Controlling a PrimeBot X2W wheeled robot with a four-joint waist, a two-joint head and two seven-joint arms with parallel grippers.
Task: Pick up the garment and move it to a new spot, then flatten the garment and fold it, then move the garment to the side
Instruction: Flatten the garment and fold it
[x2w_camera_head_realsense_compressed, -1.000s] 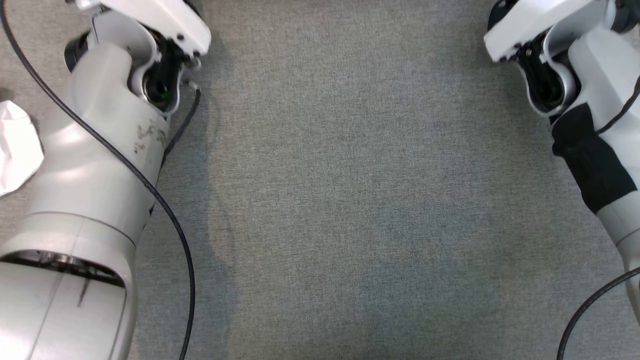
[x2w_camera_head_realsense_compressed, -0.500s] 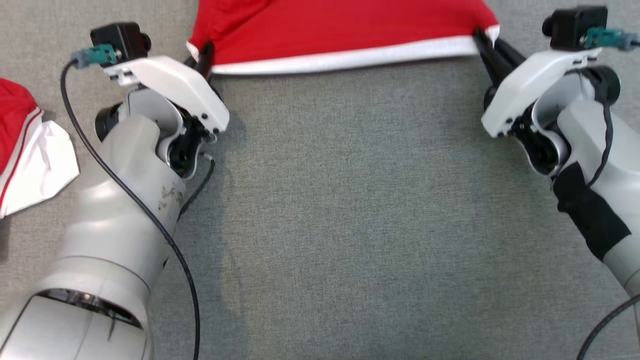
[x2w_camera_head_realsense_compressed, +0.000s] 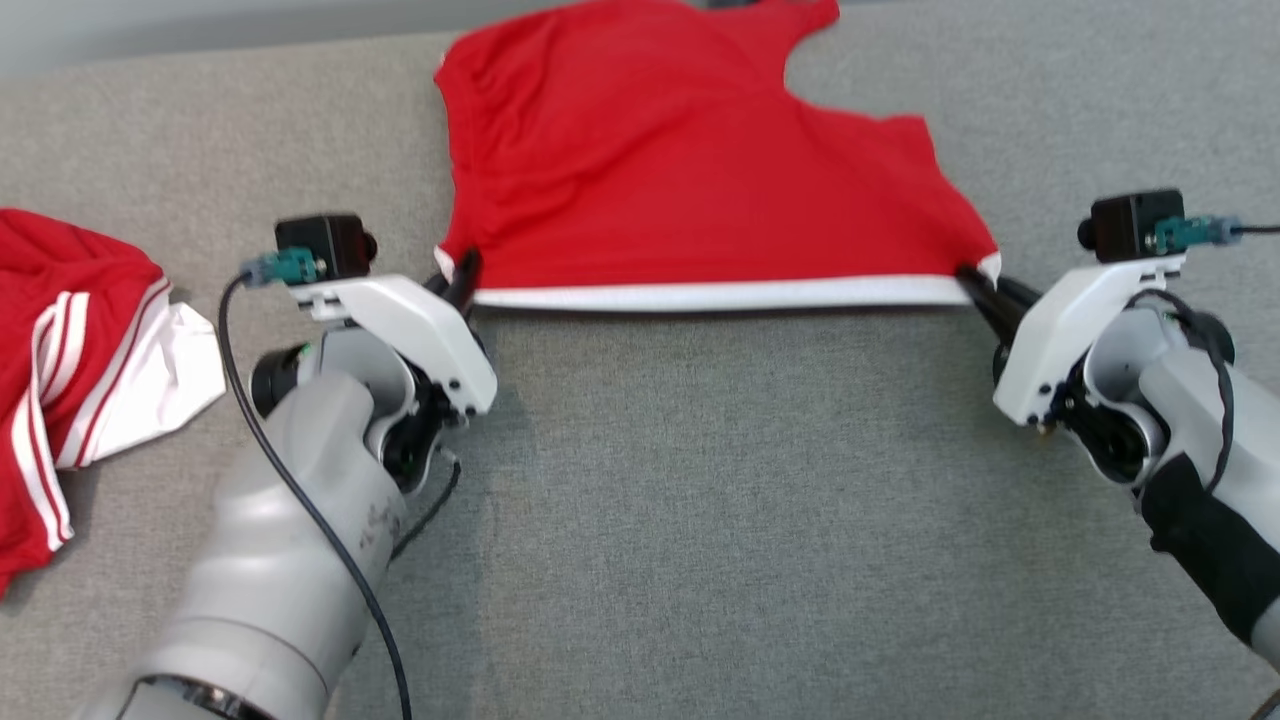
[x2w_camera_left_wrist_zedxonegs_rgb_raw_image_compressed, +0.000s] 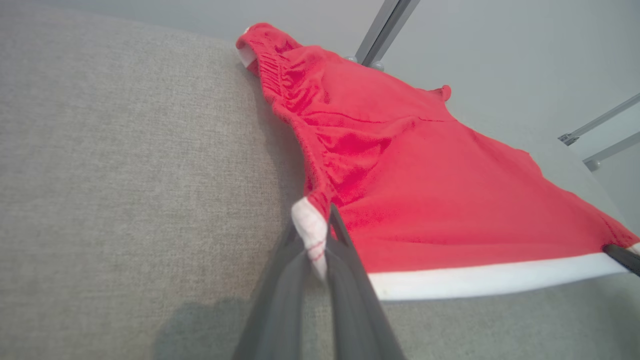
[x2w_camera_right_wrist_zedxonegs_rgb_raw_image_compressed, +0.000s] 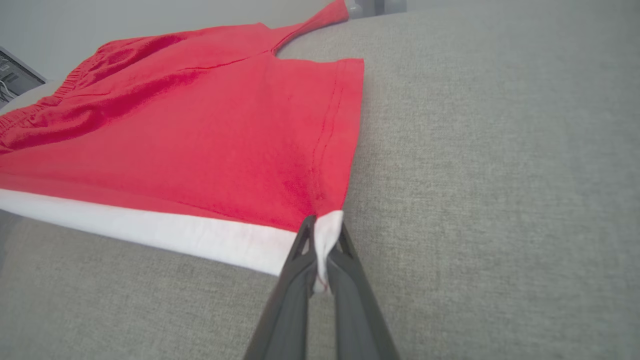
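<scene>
red garment (x2w_camera_head_realsense_compressed: 690, 170) lies spread on the grey fabric surface (x2w_camera_head_realsense_compressed: 720, 520), far end near the surface's back edge, white hem band (x2w_camera_head_realsense_compressed: 720, 295) stretched straight on the robot's side. left gripper (x2w_camera_head_realsense_compressed: 462, 278) clamped on the hem's left corner, right gripper (x2w_camera_head_realsense_compressed: 975, 283) clamped on the right corner. wrist views show white fabric pinched between the fingers (x2w_camera_right_wrist_zedxonegs_rgb_raw_image_compressed: 292, 300). a second red-and-white garment (x2w_camera_head_realsense_compressed: 80, 340) sits crumpled off to the left, well apart.

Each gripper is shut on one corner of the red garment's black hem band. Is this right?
No. The hem band is white, not black, as the head view shows. The left gripper and right gripper are each shut on one corner.
</scene>
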